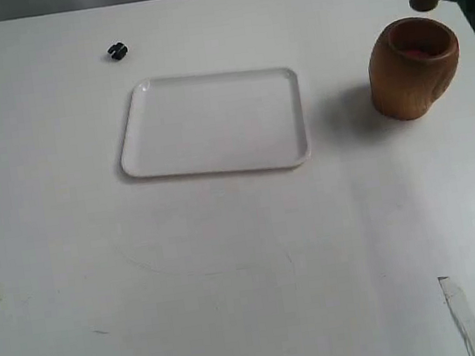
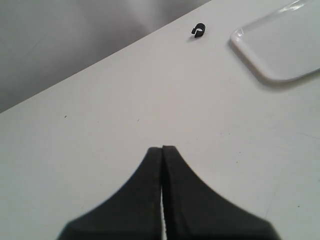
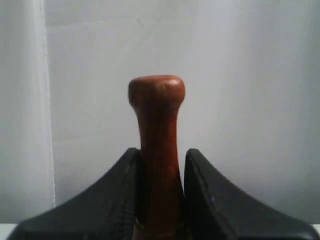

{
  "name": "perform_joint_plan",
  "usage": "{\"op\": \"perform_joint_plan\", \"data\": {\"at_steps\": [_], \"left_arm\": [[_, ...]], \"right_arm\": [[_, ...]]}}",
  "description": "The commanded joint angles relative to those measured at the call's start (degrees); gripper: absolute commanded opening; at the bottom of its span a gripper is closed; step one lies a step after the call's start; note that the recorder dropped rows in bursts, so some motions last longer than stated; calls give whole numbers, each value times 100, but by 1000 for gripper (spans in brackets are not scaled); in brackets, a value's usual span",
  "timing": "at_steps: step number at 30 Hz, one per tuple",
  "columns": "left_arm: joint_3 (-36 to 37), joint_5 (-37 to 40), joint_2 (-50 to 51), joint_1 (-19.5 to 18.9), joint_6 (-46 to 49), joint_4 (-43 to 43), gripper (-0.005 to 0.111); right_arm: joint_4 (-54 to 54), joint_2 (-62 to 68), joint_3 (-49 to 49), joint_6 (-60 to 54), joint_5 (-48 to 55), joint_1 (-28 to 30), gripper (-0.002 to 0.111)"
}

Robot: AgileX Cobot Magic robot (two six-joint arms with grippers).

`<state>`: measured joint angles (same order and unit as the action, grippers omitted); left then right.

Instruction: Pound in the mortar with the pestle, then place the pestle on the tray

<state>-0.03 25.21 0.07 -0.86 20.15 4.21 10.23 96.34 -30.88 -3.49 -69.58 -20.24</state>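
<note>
Pestle [image 3: 156, 100] in right pincer [image 3: 161, 152], seemingly above mortar [image 1: 415, 73].

Bright, even light nearly washes out the table [image 1: 234, 276]. The mortar [image 1: 409, 78] casts a soft shadow toward the tray [image 1: 212, 124]. The pestle [image 3: 157, 150] looks slightly blurred, with a pale sheen on top.

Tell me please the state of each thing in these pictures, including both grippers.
tray, flat on the table, nothing on it.
mortar, upright, beside the tray, not touching it.
right gripper, shut on the pestle.
pestle, clamped at its narrow part, knob end sticking out.
left gripper, shut, holding nothing.
black clip, lying on the table, apart from the tray.
</note>
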Motion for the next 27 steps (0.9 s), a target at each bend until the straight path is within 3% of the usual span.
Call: {"op": "perform_joint_plan", "data": {"at_steps": [1,14,22,27], "left_arm": [[3,-17,-7,44,-47,-42,0],[3,-17,-7,44,-47,-42,0],[3,-17,-7,44,-47,-42,0],[3,-17,-7,44,-47,-42,0]], "right_arm": [[112,-185,41,5,191,19,0],[255,1458,281,-5,-38,19,0],[-19,-654,212,-420,-38,19,0],[-8,-365,212,-547,28,19,0]]}}
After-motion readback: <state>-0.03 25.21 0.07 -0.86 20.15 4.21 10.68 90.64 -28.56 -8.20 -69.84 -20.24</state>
